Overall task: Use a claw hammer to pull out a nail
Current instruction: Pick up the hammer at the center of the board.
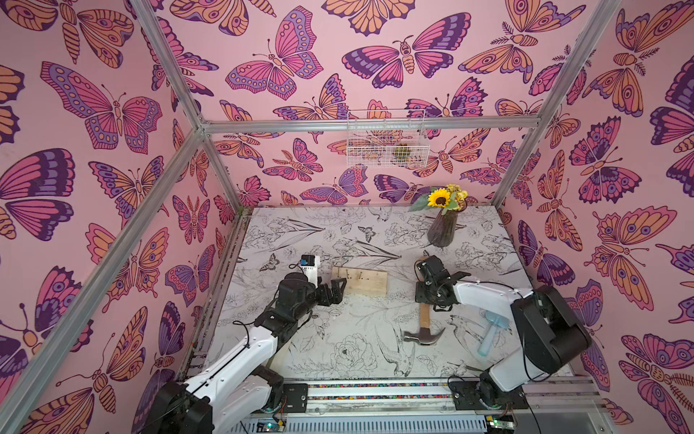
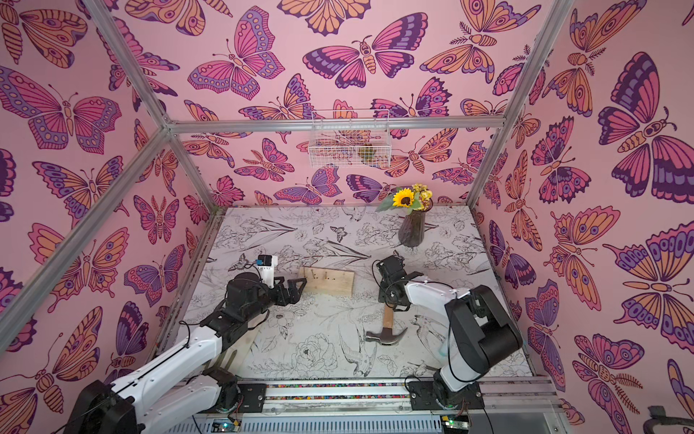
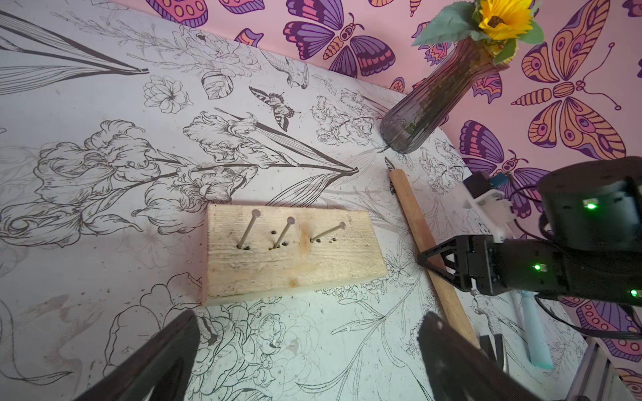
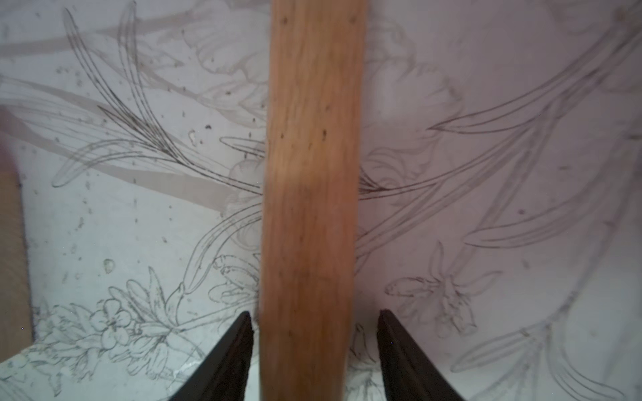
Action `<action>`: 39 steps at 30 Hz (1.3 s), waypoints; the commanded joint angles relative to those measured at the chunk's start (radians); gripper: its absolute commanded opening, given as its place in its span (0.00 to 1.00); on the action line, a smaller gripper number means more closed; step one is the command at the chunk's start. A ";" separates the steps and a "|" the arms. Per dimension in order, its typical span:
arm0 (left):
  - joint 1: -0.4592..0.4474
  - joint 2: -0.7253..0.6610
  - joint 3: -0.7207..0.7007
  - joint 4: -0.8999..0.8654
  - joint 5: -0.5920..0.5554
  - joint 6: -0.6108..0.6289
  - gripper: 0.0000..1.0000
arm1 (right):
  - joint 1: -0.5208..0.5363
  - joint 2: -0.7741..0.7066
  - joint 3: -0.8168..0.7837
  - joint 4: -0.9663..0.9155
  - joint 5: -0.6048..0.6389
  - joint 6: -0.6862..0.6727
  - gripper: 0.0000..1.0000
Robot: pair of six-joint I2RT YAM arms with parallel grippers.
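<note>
The right hand [image 4: 314,314] sits close to the table top. Its two dark fingers [image 4: 232,364] stand on either side of the claw hammer [image 4: 312,139], with a thin gap showing at each side of the wooden handle. The hand is therefore released, not yet clenched on the shaft. The hammer lies flat on the surface [image 1: 338,233]. Its steel head [image 1: 424,336] rests behind the right hand, toward that arm's base, and the handle's free end reaches past the fingertips toward the vase [image 1: 443,229]. Judgement: straddling the shaft away from the head leaves a long lever for prying.

The left hand [image 3: 307,319] is spread wide and holds nothing. Just ahead of its fingertips lies the wooden block [image 3: 295,264], which sits between the two hands. Three nails [image 3: 285,232] stand proud of it, all leaning (heads clear of the wood, so a claw can likely slide beneath). The left hand's station probably serves to pin the block during the pull.

The surface carries a black-line print of flowers and birds. A pale blue plastic item [image 1: 492,334] lies beside the right arm. Pink butterfly-pattern walls [image 1: 94,150] enclose the cell, braced by aluminium rails [image 1: 281,126]. A white wire basket [image 1: 386,139] hangs on the back wall.
</note>
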 commanded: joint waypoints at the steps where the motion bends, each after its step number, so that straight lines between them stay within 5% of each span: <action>1: -0.005 0.019 -0.003 0.027 0.013 0.035 1.00 | -0.004 0.045 0.003 -0.002 -0.033 0.017 0.53; 8: -0.008 0.096 0.043 0.057 0.070 0.008 0.98 | 0.042 0.055 -0.005 0.044 0.005 -0.054 0.16; 15: -0.049 0.221 0.136 0.123 0.114 -0.034 0.93 | 0.203 -0.151 -0.108 0.299 0.051 -0.261 0.00; 31: -0.216 0.709 0.418 0.395 0.223 -0.082 0.88 | 0.231 -0.388 -0.407 0.751 -0.083 -0.336 0.00; 39: -0.224 0.890 0.545 0.497 0.339 -0.134 0.69 | 0.231 -0.448 -0.472 0.816 -0.125 -0.354 0.00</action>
